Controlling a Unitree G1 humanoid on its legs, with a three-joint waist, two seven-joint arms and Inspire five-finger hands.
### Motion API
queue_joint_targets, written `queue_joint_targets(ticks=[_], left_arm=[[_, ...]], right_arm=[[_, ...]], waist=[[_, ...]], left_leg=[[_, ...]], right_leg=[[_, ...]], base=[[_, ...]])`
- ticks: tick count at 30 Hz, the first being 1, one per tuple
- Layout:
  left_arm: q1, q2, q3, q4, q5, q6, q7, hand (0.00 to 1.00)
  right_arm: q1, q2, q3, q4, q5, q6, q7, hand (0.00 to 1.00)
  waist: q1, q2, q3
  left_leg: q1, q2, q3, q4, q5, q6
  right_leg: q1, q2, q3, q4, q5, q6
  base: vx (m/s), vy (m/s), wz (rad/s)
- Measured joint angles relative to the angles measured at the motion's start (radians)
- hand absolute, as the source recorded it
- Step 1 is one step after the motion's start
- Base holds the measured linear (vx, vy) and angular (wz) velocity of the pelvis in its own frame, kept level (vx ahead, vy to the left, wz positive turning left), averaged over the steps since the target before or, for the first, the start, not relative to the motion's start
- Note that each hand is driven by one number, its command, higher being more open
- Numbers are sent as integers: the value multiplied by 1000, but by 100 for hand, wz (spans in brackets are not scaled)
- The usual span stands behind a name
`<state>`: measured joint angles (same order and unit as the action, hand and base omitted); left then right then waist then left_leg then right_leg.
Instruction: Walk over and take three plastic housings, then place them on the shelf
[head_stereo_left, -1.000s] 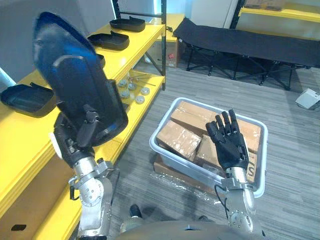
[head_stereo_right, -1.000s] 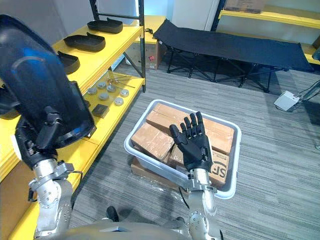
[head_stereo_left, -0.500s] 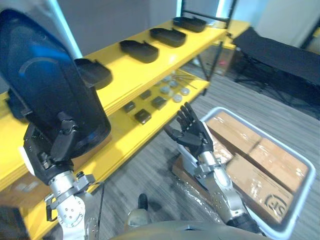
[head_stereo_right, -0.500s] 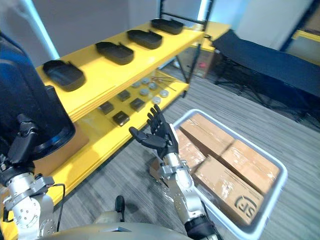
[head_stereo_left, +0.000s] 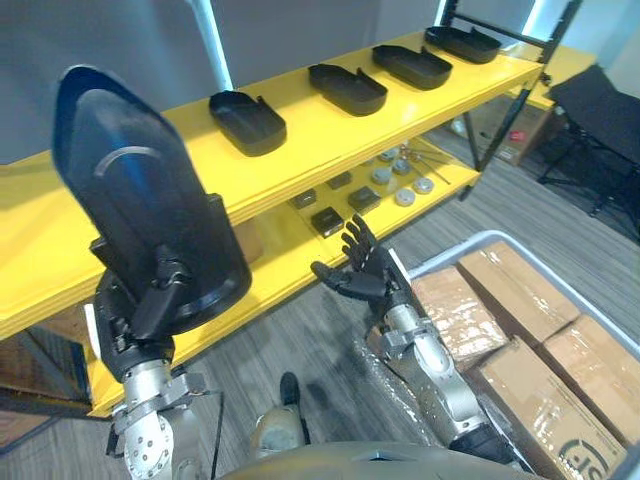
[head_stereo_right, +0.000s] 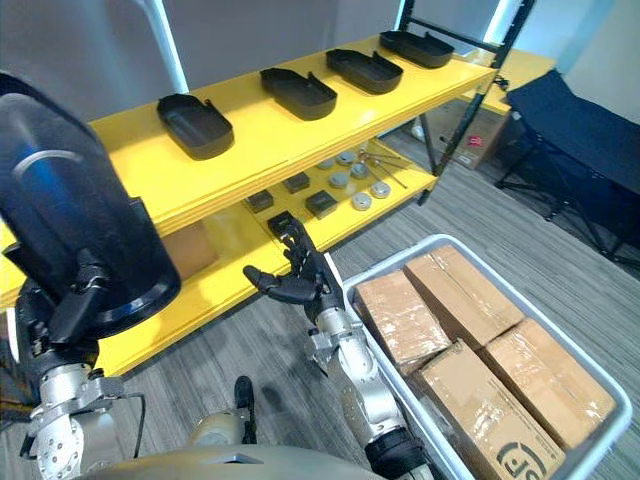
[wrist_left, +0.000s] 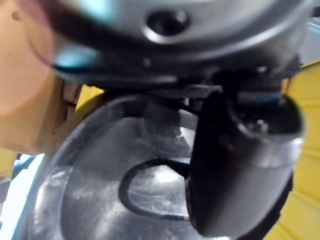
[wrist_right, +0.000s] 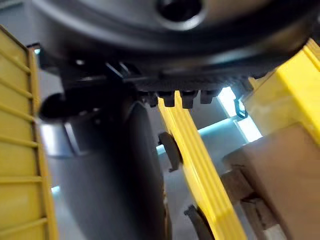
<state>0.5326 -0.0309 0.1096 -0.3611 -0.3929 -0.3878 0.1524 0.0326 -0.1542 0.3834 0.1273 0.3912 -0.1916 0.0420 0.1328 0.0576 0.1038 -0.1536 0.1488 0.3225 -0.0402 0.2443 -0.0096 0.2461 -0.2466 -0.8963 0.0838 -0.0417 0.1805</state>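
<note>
Shelf (head_stereo_right: 250, 140) of yellow boards stands on the robot's left side and runs away into the room, with an upper board and a lower board (head_stereo_right: 225, 262). Beyond the far end of the shelf a dark folding cot (head_stereo_right: 570, 130) stands on the grey floor (head_stereo_right: 500, 215).

On the floor to the right lies a grey tub (head_stereo_right: 437, 240), and in it cardboard boxes (head_stereo_right: 465, 300) are packed close side by side.

The held housing (head_stereo_left: 140, 200), black and glossy, is up in the air on the near left, in front of the shelf and not touching it. It stands almost upright, with the narrow end up and the broad end down in the left hand (head_stereo_left: 135, 325). This hand is closed on the broad end: the thumb lies across the front face, and the fingers go behind the housing. In the left wrist view the thumb presses on the shiny surface.

A row of housings (head_stereo_right: 298, 92), five of the same black kind, lies on the upper board, each apart from the next.

The right hand (head_stereo_left: 365, 275) hovers between the front edge of the lower board and the tub. Its fingers are straight and spread, and it holds nothing.

On the lower board lie some small dark blocks (head_stereo_left: 328, 220) and, further along, a group of round metal discs (head_stereo_left: 405, 190).
</note>
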Motion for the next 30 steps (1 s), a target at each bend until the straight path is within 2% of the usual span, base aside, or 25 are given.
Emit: queue_joint_targets(ticks=[2, 4, 6, 8, 10, 12, 15, 19, 20, 21, 22, 23, 24, 26, 28, 29, 30], left_arm=[[-13, 7, -8, 2, -1, 0, -24, 0], [-39, 36, -26, 2, -2, 0, -61, 0], [-118, 109, -64, 20, -6, 4, -134, 0], [-176, 153, -93, 45, -29, 14, -199, 0], [-208, 176, -114, 48, -47, 27, -240, 0], [-233, 180, -128, 49, -47, 39, -265, 0], [-251, 189, -137, 62, -45, 67, -236, 0], [-243, 187, -134, 101, -46, 69, -204, 0], [-242, 187, -133, 111, -46, 69, -205, 0], [-241, 187, -131, 115, -45, 69, -208, 0], [-241, 186, -128, 116, -45, 69, -210, 0], [-235, 186, -126, 116, -45, 70, -210, 0], [-229, 185, -119, 118, -46, 70, -215, 0], [-227, 180, -101, 117, -46, 72, -238, 0], [-227, 172, -71, 116, -47, 88, -261, 0], [-227, 166, -52, 117, -45, 102, -262, 0], [-230, 162, -47, 117, -45, 110, -260, 0]], right_arm=[[0, -11, -5, 0, -26, -4, 14, 100], [6, -13, -29, -6, -22, -17, 19, 100], [44, -10, -100, -37, -21, -44, 3, 100], [82, -8, -140, -54, -10, -66, -19, 100], [100, -7, -168, -54, 3, -84, -21, 100], [114, -8, -188, -52, 9, -85, -13, 100], [102, -48, -191, -57, 5, -85, 78, 100], [101, -88, -182, -73, 6, -82, 121, 100], [101, -92, -182, -78, 6, -81, 127, 100], [101, -91, -185, -89, 6, -81, 129, 100], [101, -88, -184, -100, 6, -81, 129, 100], [101, -86, -182, -103, 7, -81, 128, 100], [101, -77, -181, -102, 5, -81, 120, 100], [101, -58, -173, -102, -8, -86, 82, 100], [101, -16, -177, -102, -34, -87, 29, 100], [102, -1, -179, -102, -50, -88, 5, 100], [101, 2, -182, -103, -55, -91, -6, 100]], waist=[[-2, -3, 2], [-14, -8, 6], [-48, -21, 23], [-75, -24, 25], [-87, -19, 26], [-88, -10, 29], [-94, 0, 50], [-95, 20, 74], [-95, 19, 77], [-97, -3, 91], [-93, 12, 94], [-90, 13, 95], [-91, 11, 96], [-83, -7, 98], [-67, -33, 109], [-67, -50, 105], [-73, -51, 105]], left_leg=[[1, -7, -1, 0, 0, 0], [-9, -24, -27, 1, 2, 4], [-19, -76, -102, -1, 10, 15], [-16, -117, -145, -18, 22, 29], [-22, -138, -160, -29, 38, 34], [-40, -138, -164, -24, 55, 41], [-52, -120, -163, -6, 51, 21], [-56, -118, -157, 31, 16, 5], [-72, -118, -135, 59, -40, -13], [-87, -117, -102, 102, -88, 6], [-95, -115, -93, 160, -101, 26], [-96, -112, -93, 196, -106, 28], [-101, -119, -94, 229, -102, 34], [-112, -141, -101, 278, -140, 41], [-120, -165, -102, 334, -197, 46], [-119, -181, -108, 344, -220, 50], [-118, -192, -122, 348, -225, 54]], right_leg=[[-5, -14, 8, 29, -22, 7], [-31, -19, 87, 87, -80, 11], [-92, -10, 286, 209, -208, -11], [-109, -11, 367, 271, -267, -29], [-123, -22, 405, 301, -285, -16], [-131, -19, 399, 304, -286, -15], [-157, -13, 409, 334, -296, -28], [-154, -16, 402, 366, -320, -40], [-152, -28, 389, 365, -323, -45], [-149, -55, 380, 361, -322, -47], [-139, -61, 374, 364, -324, -47], [-135, -61, 371, 369, -330, -44], [-116, -69, 363, 376, -343, -32], [-89, -91, 346, 370, -351, -22], [-50, -106, 326, 349, -356, -30], [-49, -120, 345, 392, -335, -53], [-64, -126, 369, 434, -315, -73]], base=[[-76, 71, 19], [-105, 66, 49], [-95, 6, 103], [-56, -50, 93], [-3, -19, 49], [-1, -29, 12], [-57, -48, -5], [-75, -21, 7], [-48, 9, 29], [-37, 29, 29], [-9, 38, 16], [34, 23, 13], [82, 24, 21], [121, 47, 26], [214, 71, 24], [256, 60, 36], [264, 79, 58]])
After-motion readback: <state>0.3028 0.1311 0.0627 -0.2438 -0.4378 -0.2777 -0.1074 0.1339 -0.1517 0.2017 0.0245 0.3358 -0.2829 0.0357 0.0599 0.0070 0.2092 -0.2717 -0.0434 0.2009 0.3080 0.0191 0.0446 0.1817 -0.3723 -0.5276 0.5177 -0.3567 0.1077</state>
